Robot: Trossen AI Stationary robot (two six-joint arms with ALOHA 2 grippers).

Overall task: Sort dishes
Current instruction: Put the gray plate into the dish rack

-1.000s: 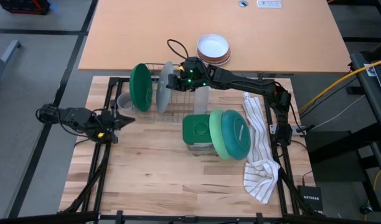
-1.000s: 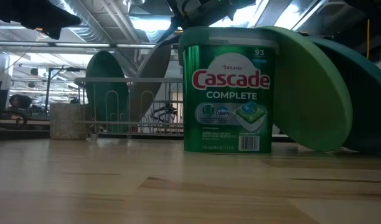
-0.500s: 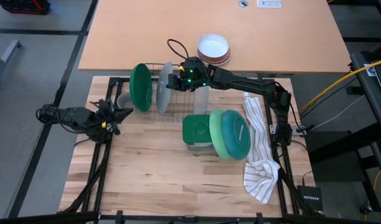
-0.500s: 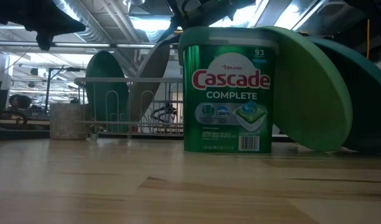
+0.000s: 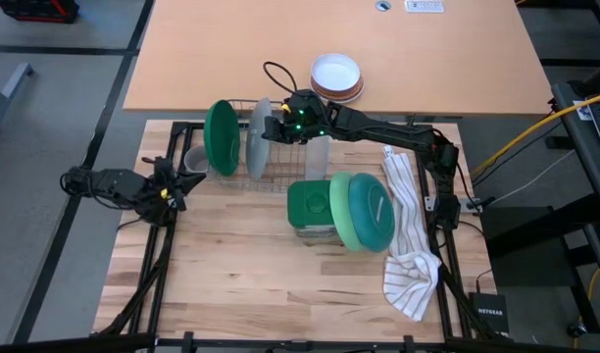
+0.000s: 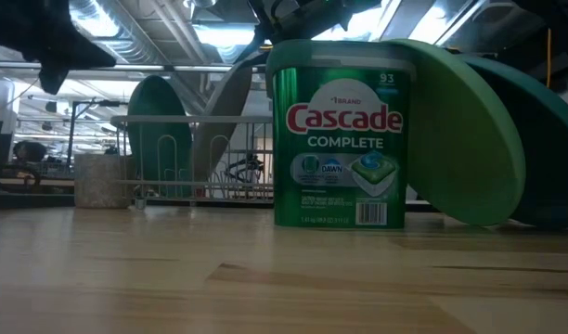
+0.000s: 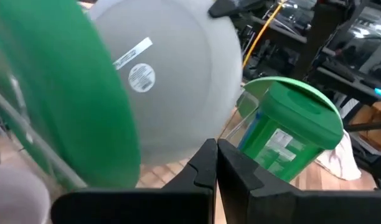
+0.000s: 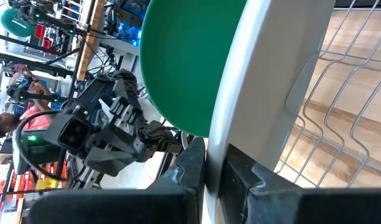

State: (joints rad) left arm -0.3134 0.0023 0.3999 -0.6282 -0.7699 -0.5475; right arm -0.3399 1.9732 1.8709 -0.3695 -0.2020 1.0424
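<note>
Dishes sit in two groups on the wooden worktop [image 5: 241, 275]. Dark green plate [image 5: 222, 137] and grey plate [image 5: 259, 137] stand upright on edge side by side in the wire rack [image 5: 280, 172] at the back. Grey plate has a round sticker and a strip label on its face in the left wrist view, text too small to read. Small grey mug [image 5: 194, 159] sits just beside the rack's left end, near the dark green plate. Light green plate [image 5: 342, 211] and teal plate [image 5: 372, 212] lean tilted against a green tub [image 5: 308, 208], light green one touching the tub, teal behind it.

Tub label in low view reads "Cascade COMPLETE", with "93" on the lid edge and "DAWN" in a small badge; barcode at lower right of the label.

Right claw [image 5: 272, 127] is at the rack, fingers narrow and pinched on the rim of the grey plate; right wrist view shows the plate edge between its fingers [image 8: 193, 165]. Left claw [image 5: 178, 182] hovers at the worktop's left edge, just in front of the mug, fingers [image 7: 206, 162] pressed together, holding nothing.

White striped towel [image 5: 410, 250] lies crumpled along the right side. White bowl [image 5: 336, 74] on brown-rimmed ones sits on the tan desk behind.
</note>
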